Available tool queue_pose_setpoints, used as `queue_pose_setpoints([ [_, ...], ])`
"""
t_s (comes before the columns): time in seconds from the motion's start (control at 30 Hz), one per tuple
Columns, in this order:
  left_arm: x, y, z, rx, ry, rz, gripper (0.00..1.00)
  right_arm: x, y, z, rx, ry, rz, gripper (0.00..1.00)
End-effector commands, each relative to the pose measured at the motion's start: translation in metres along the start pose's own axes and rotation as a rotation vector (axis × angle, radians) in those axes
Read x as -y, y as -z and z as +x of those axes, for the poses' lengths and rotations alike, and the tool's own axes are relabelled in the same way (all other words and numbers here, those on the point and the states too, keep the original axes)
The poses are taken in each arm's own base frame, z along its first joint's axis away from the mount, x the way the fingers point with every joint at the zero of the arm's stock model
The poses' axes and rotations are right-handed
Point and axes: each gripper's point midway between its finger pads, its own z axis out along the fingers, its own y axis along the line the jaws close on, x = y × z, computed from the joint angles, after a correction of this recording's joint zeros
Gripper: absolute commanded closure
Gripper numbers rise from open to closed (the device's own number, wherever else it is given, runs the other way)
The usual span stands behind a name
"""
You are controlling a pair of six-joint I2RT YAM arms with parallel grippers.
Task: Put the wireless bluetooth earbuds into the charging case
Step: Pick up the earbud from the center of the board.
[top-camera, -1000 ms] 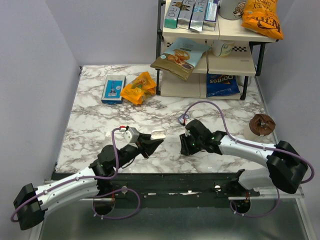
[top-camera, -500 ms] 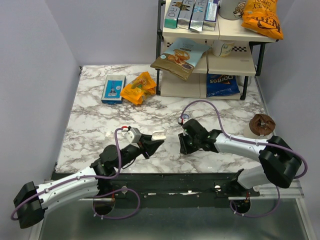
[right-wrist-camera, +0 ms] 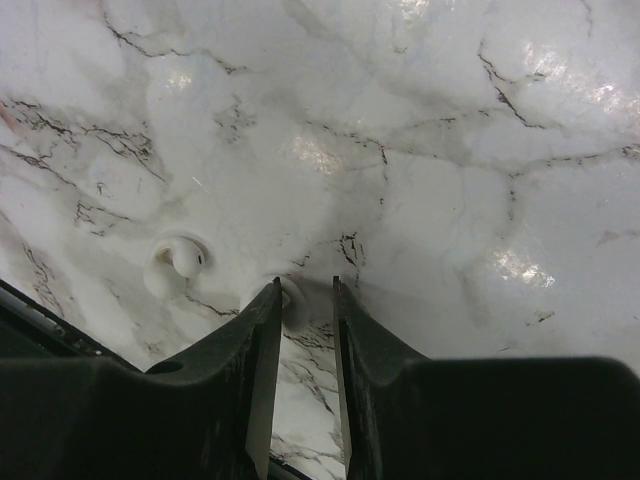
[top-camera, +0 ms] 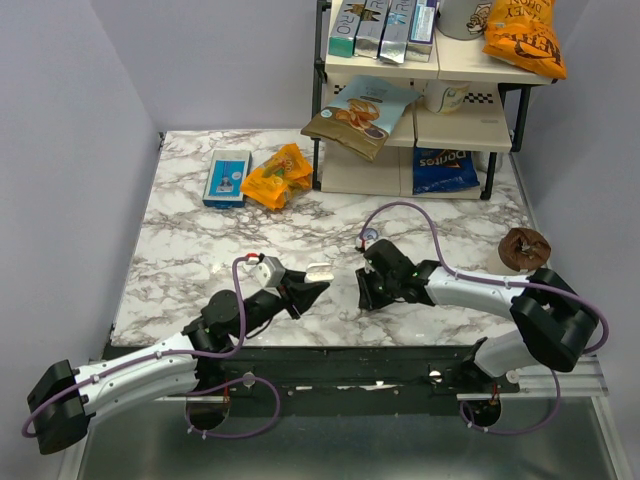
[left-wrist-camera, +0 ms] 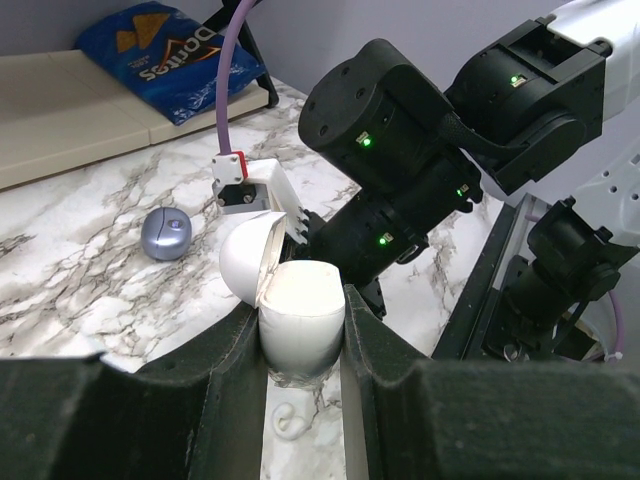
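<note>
The left gripper (top-camera: 308,288) reaches in over the marble table (top-camera: 190,250), its jaws clamped on the lower half of the charging case (left-wrist-camera: 302,318). The case is a white, rounded shell held well above the tabletop, with its flip lid (left-wrist-camera: 245,258) swung open toward the far side. Directly beneath the case, one white earbud (left-wrist-camera: 288,424) lies loose on the marble. Just to the right, the right gripper (right-wrist-camera: 306,290) points down at the table close to the case. Its jaws stand only slightly apart and a second white earbud (right-wrist-camera: 292,300) lies partly behind the tip of one finger, with a sliver of marble showing at the other, so it is not pinched. In that wrist view another earbud (right-wrist-camera: 180,260) rests nearby, apart from the fingers. Beyond the right gripper, a small round bluish-grey object (left-wrist-camera: 167,233) sits on the table.
</note>
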Motion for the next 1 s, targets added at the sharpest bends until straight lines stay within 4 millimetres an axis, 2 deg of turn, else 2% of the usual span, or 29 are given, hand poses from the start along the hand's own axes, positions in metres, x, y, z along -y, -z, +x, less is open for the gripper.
queue_pose_setpoints([
  [0.0,0.0,0.001,0.0,0.02,0.003,-0.003,1.0,0.0,-0.006,0.01,-0.028,-0.016,-0.02,0.66],
  [0.23,0.001,0.001,0.001,0.017,0.007,0.002,1.0,0.0,-0.005,0.014,-0.036,-0.013,-0.027,0.73],
  [0.47,0.002,0.001,0.002,0.014,0.008,0.005,1.0,-0.005,0.001,0.014,-0.031,-0.017,-0.048,0.99],
  [0.73,0.003,0.001,0.0,0.014,0.005,0.006,1.0,-0.008,0.011,0.003,0.01,-0.058,-0.045,0.99],
  [0.97,0.002,0.002,-0.002,0.021,0.003,-0.003,1.0,-0.01,0.036,-0.025,0.125,-0.075,-0.028,0.99],
])
